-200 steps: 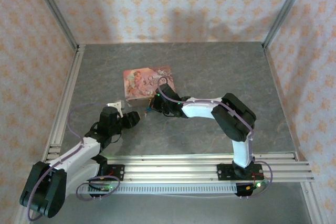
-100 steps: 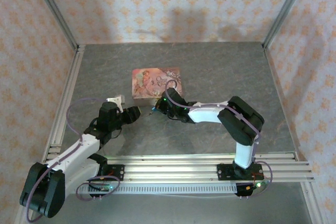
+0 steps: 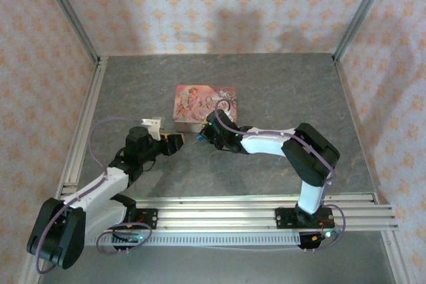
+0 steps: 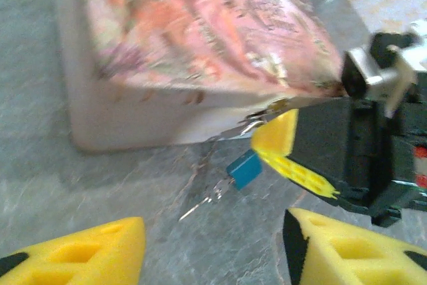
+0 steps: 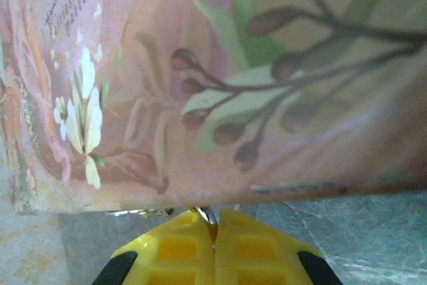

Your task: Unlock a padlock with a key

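**Tiny Padlock Wants a Steady Hold**

The padlock [image 4: 243,168] is just beside the tin's [image 4: 200,45] near wall, at the tips of the right gripper [image 5: 215,223]. Those tips are pressed together on a metal sliver [image 5: 208,214], and what it belongs to is unclear. The left gripper [image 4: 213,231] stands spread and empty nearby. The padlock looks light, hard and slick, and likely to swing. Its flat blue sides probably offer the surest hold.

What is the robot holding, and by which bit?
The right gripper pinches thin metal just above the blue padlock, probably its shackle; too blurry to be sure. The left gripper holds nothing.
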